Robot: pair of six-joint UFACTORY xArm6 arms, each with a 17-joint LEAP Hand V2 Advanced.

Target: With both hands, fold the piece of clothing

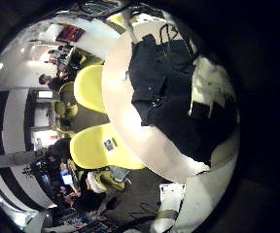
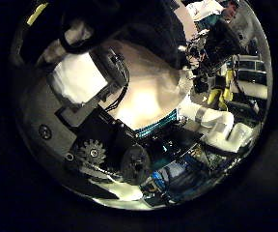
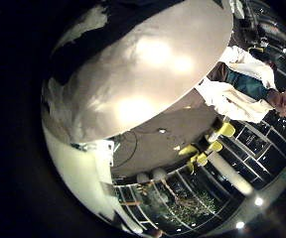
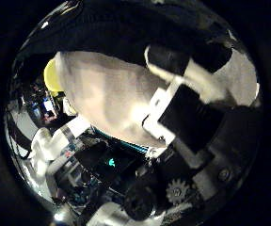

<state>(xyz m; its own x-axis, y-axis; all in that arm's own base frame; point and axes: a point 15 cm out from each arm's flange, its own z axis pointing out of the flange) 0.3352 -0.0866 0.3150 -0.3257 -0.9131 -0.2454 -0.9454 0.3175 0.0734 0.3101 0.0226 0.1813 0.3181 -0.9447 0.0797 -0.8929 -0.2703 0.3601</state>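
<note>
A dark piece of clothing lies crumpled on a round pale table, covering much of its far part. A hand with pale parts hangs over the cloth's edge; I cannot tell which hand it is. In the left thumb side view my left hand is above bare table, with the clothing beyond its fingers. My right hand reaches out over the table toward the clothing. Its fingers look relaxed and hold nothing. The right little finger side view shows mostly table with cloth at the rim.
Several chairs stand close round the table's edge. Desks and equipment fill the room beyond the table.
</note>
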